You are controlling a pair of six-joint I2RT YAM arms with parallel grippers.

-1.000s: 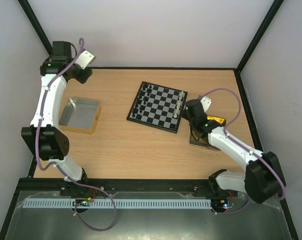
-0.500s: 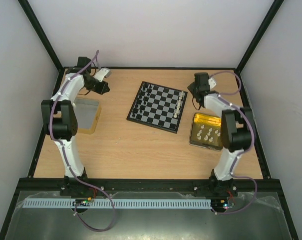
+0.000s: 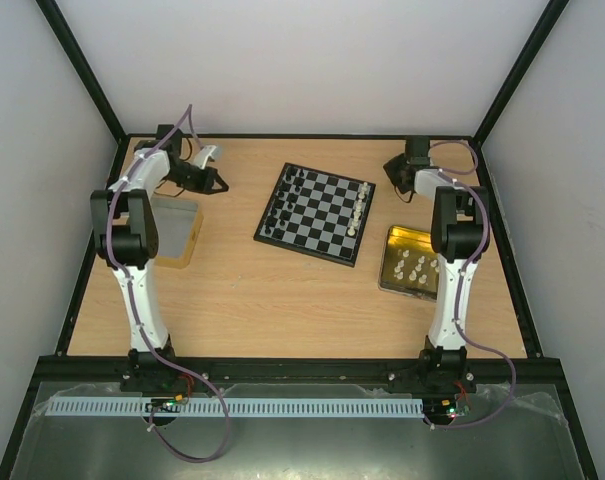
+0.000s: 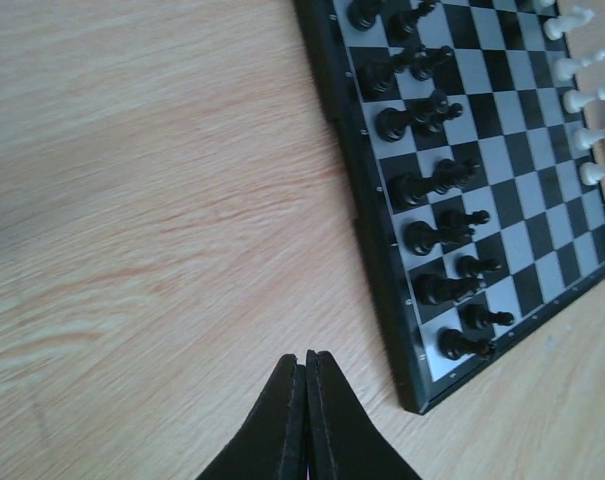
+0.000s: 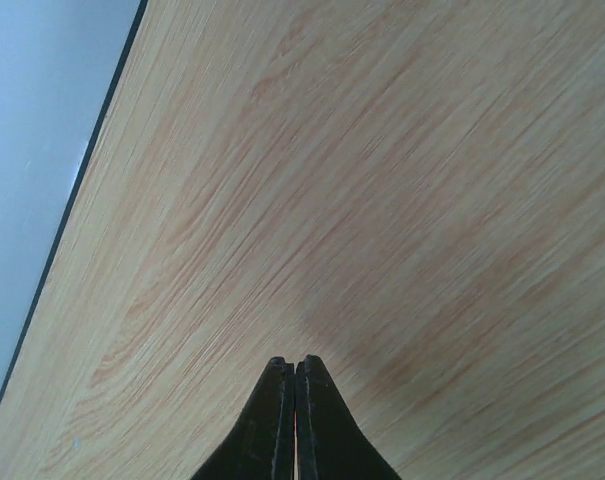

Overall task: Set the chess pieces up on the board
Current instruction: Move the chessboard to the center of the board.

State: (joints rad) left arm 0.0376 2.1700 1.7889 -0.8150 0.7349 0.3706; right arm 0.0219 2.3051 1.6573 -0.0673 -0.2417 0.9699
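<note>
The board (image 3: 320, 216) lies in the middle of the table. Two rows of black chess pieces (image 3: 286, 196) stand along its left side. A few white ones (image 3: 360, 207) stand on its right side. More white pieces (image 3: 414, 267) lie in the gold tray (image 3: 394, 240). My left gripper (image 3: 220, 186) is shut and empty over bare wood, left of the board. In the left wrist view its tips (image 4: 304, 354) hover short of the board's rim (image 4: 380, 272), with the black pieces (image 4: 432, 180) beyond. My right gripper (image 3: 389, 166) is shut and empty at the back right; its tips (image 5: 294, 361) show over bare wood.
A silver tray (image 3: 178, 232) sits at the left, partly hidden by the left arm. The enclosure's black frame (image 3: 302, 136) runs along the table's back edge, close behind both wrists. The table's dark edge (image 5: 74, 205) shows in the right wrist view.
Both arms have come down near the far edge of the table. The right arm left the gold tray, uncovering white pieces in it. The left gripper has shut.
</note>
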